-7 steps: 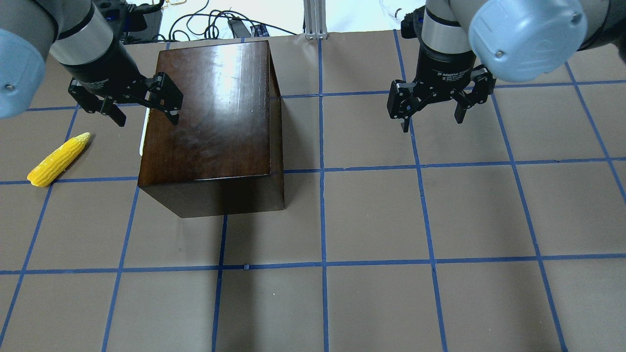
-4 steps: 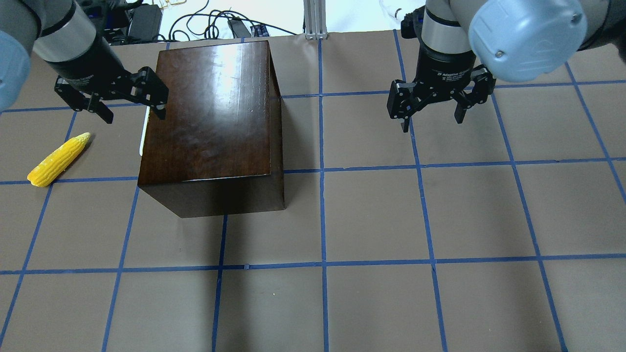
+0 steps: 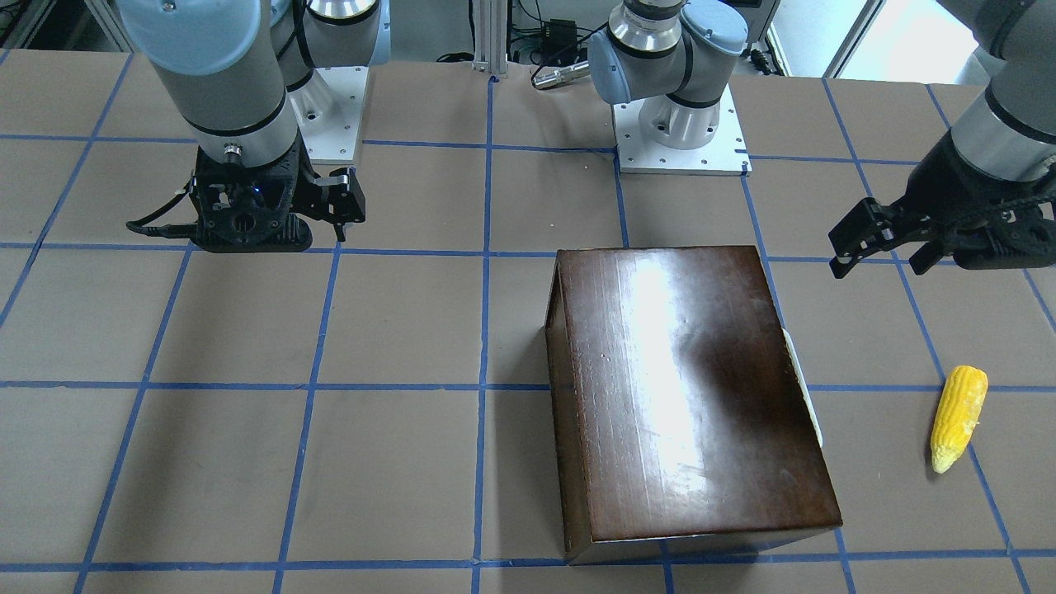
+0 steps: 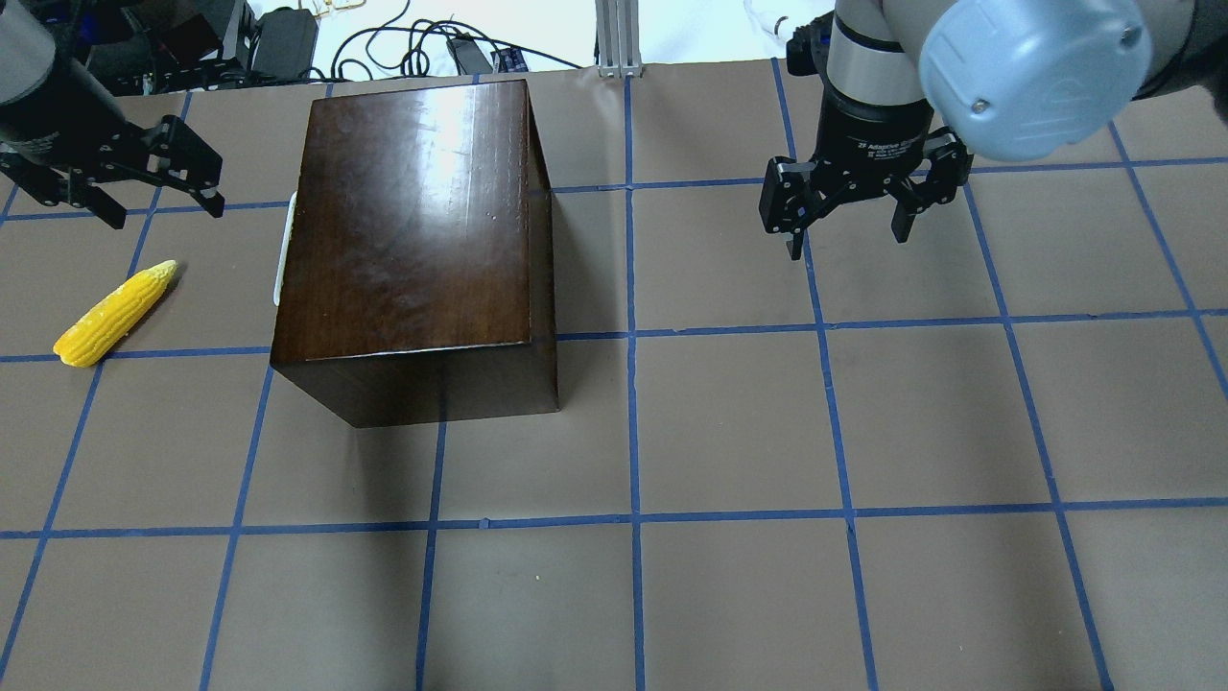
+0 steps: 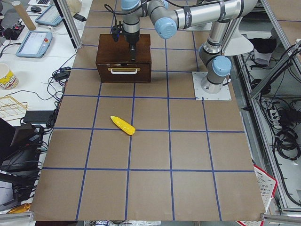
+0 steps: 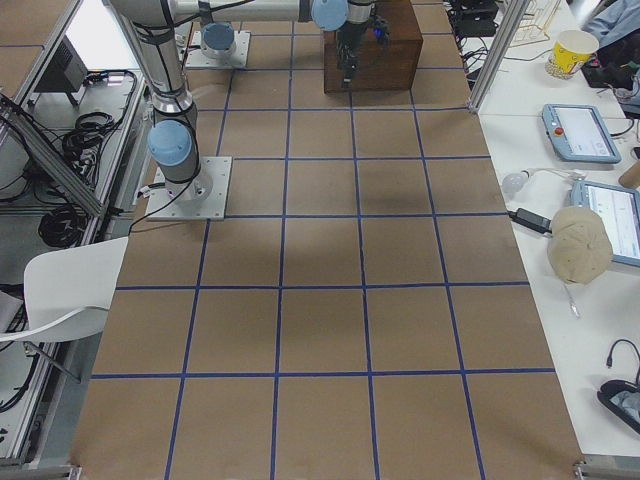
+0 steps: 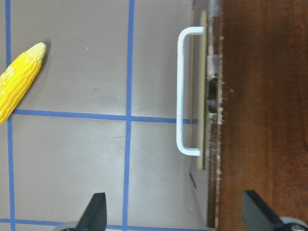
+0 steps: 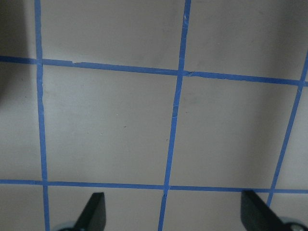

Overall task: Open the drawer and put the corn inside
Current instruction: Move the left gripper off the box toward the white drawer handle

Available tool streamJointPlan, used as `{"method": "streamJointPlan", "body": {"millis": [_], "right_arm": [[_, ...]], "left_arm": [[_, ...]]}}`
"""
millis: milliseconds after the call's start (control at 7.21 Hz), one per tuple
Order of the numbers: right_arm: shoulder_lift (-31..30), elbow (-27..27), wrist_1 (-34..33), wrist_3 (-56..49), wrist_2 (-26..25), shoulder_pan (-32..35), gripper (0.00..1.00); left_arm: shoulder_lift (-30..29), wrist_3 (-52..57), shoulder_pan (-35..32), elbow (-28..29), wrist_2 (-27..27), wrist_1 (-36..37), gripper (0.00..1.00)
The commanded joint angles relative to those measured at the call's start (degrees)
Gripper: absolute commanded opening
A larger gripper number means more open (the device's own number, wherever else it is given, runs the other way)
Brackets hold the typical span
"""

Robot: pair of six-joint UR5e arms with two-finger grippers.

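Beside box [image 4: 413,211]: corn [image 4: 115,313] lying, drawer [image 5: 124,69] closed.

Glossy dark wooden box [image 4: 413,221], bumpy yellow corn [image 4: 113,315], matt brown paper-covered table [image 4: 729,432]

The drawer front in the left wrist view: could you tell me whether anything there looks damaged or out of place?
Mildly. The drawer shows pale chips and scuffs along its top edge, behind the white handle, which reads as wear. Nothing is spilled; the corn lies on the table, apart from the box.
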Motion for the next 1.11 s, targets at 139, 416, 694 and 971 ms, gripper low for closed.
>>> {"method": "streamJointPlan", "body": {"millis": [139, 416, 694, 971], "right_arm": [[0.0, 0.0, 0.0, 0.0, 0.0, 0.0, 1.0], [0.0, 0.0, 0.0, 0.0, 0.0, 0.0, 1.0], [0.0, 0.0, 0.0, 0.0, 0.0, 0.0, 1.0], [0.0, 0.0, 0.0, 0.0, 0.0, 0.0, 1.0]], "left_arm": [[-3.7, 7.6, 6.4, -0.1, -2.0, 2.0, 1.0], [-7.3, 10.0, 6.9, 0.0, -4.6, 4.5, 1.0], [-10.6, 9.3, 6.8, -0.2, -7.3, 6.9, 1.0], [-12.8, 9.2, 6.8, -0.3, -9.3, 7.5, 1.0]]}}
